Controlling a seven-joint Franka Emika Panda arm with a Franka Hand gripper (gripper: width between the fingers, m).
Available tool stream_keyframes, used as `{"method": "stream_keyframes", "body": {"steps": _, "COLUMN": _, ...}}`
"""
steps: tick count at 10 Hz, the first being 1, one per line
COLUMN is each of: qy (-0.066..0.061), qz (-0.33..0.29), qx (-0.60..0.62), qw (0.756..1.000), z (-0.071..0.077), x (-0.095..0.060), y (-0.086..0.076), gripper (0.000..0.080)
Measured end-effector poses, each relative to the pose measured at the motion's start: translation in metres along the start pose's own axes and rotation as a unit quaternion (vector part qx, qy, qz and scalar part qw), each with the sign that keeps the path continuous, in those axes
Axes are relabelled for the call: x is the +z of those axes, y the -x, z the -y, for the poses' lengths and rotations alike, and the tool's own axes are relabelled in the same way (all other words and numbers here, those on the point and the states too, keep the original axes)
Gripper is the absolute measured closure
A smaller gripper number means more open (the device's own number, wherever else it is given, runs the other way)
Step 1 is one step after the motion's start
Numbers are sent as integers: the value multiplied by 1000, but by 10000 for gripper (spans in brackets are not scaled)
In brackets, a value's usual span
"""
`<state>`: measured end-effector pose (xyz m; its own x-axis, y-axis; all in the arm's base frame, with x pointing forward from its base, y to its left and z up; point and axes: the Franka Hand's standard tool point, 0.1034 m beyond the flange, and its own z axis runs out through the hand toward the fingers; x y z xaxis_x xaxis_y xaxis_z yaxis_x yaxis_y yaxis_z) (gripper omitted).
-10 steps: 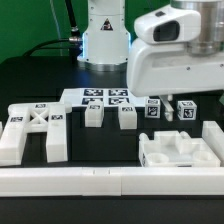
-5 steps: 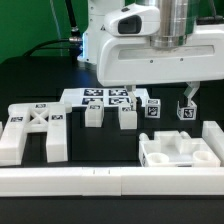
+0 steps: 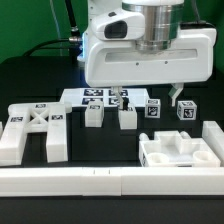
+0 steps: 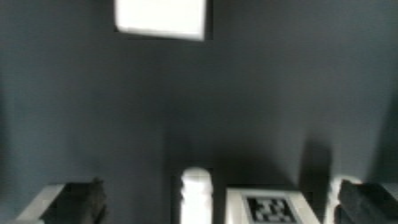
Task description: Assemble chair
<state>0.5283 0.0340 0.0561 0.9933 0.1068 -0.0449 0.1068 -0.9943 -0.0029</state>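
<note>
The chair lies in loose white tagged parts on the black table. An X-braced frame point(image 3: 35, 130) is at the exterior view's left. Two small blocks point(image 3: 93, 115) point(image 3: 127, 117) and two tagged cubes point(image 3: 153, 108) point(image 3: 186, 110) stand in a row, and a chunky seat piece point(image 3: 180, 150) sits front right. My gripper point(image 3: 146, 95) hangs open just above the row, touching nothing, its fingers point(image 3: 115, 97) straddling the second block and the first cube. In the wrist view the gripper point(image 4: 219, 202) frames a narrow white piece point(image 4: 196, 195) and a tagged block point(image 4: 270, 206).
The marker board point(image 3: 100, 96) lies flat behind the row of blocks. A long plain white rail point(image 3: 110, 181) runs along the table's front edge. The arm's white base point(image 3: 105, 35) stands at the back. Another white piece point(image 4: 160, 18) shows at the far end of the wrist view.
The gripper has travelled toward the exterior view's left, from over the two tagged cubes to over the middle of the row. Its jaws have opened wider. No part has moved.
</note>
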Motion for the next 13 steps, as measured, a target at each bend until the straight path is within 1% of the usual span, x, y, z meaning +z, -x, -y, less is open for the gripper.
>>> {"method": "stream_keyframes", "body": {"steps": 1, "qy": -2, "qz": 7, "qx": 6, "qw": 1000, "z": -7, "x": 6, "y": 9, "gripper": 150}}
{"method": "stream_keyframes", "body": {"steps": 2, "qy": -3, "qz": 15, "qx": 8, "qw": 1000, "z": -9, "x": 8, "y": 11, "gripper": 150}}
{"method": "stream_keyframes", "body": {"steps": 4, "qy": -3, "qz": 15, "qx": 7, "qw": 1000, "z": -8, "x": 8, "y": 11, "gripper": 150}}
{"method": "stream_keyframes", "body": {"steps": 5, "qy": -6, "qz": 53, "qx": 6, "qw": 999, "z": -7, "x": 9, "y": 18, "gripper": 150}}
{"method": "stream_keyframes", "body": {"steps": 6, "qy": -11, "qz": 99, "qx": 2, "qw": 995, "z": -10, "x": 10, "y": 22, "gripper": 150}}
{"method": "stream_keyframes", "body": {"steps": 7, "qy": -14, "qz": 135, "qx": 7, "qw": 991, "z": -20, "x": 13, "y": 24, "gripper": 150}}
{"method": "stream_keyframes", "body": {"steps": 9, "qy": -19, "qz": 202, "qx": 17, "qw": 979, "z": -27, "x": 12, "y": 34, "gripper": 150}}
{"method": "stream_keyframes", "body": {"steps": 10, "qy": -21, "qz": 235, "qx": 15, "qw": 972, "z": -25, "x": 13, "y": 36, "gripper": 150}}
{"method": "stream_keyframes", "body": {"steps": 11, "qy": -23, "qz": 255, "qx": 14, "qw": 966, "z": -24, "x": 14, "y": 35, "gripper": 150}}
{"method": "stream_keyframes", "body": {"steps": 12, "qy": -25, "qz": 291, "qx": 14, "qw": 956, "z": -23, "x": 14, "y": 40, "gripper": 150}}
{"method": "stream_keyframes", "body": {"steps": 13, "qy": -26, "qz": 322, "qx": 14, "qw": 946, "z": -22, "x": 15, "y": 40, "gripper": 150}}
